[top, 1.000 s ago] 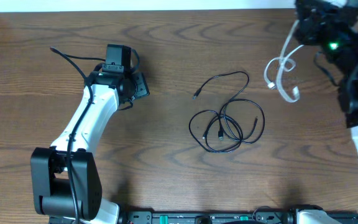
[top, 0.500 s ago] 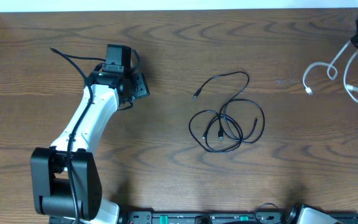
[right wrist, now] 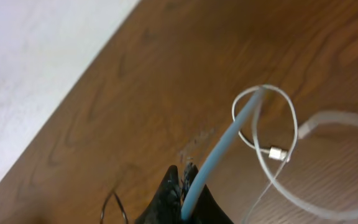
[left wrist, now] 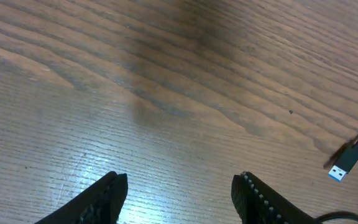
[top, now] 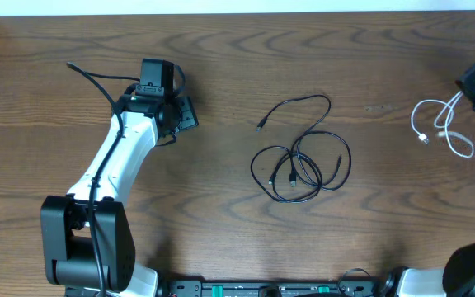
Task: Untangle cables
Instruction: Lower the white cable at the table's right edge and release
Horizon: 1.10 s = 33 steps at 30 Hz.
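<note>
Gripping the white cable at the tabletop's far right edge, the right claw was pinched shut. The black cable lay coiled mid-tabletop, nearer the left claw, which was open and empty.

The left arm reaches from the near left toward the far side, the left gripper parted. At the far right, the right gripper pinches the white cable.
</note>
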Each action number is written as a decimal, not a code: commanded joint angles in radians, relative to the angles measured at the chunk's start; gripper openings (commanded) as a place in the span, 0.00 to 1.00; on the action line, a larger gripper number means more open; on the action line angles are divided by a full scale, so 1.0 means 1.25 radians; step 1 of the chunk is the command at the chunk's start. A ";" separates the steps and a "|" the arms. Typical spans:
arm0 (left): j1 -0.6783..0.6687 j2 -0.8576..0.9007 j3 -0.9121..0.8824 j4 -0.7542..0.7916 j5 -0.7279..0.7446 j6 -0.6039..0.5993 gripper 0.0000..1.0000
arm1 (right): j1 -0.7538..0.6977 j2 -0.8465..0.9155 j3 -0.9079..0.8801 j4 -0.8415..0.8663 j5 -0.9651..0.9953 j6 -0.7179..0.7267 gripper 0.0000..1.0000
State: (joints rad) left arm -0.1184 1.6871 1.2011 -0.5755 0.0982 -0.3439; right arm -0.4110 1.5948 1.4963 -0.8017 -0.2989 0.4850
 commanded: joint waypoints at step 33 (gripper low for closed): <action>0.003 0.007 -0.007 0.000 -0.010 -0.008 0.59 | 0.454 0.070 -0.143 -0.003 -0.057 -0.026 0.01</action>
State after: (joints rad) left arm -0.1184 1.6871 1.2011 -0.5755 0.0982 -0.3439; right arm 0.1047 1.6787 1.3399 -0.8246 -0.4156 0.4622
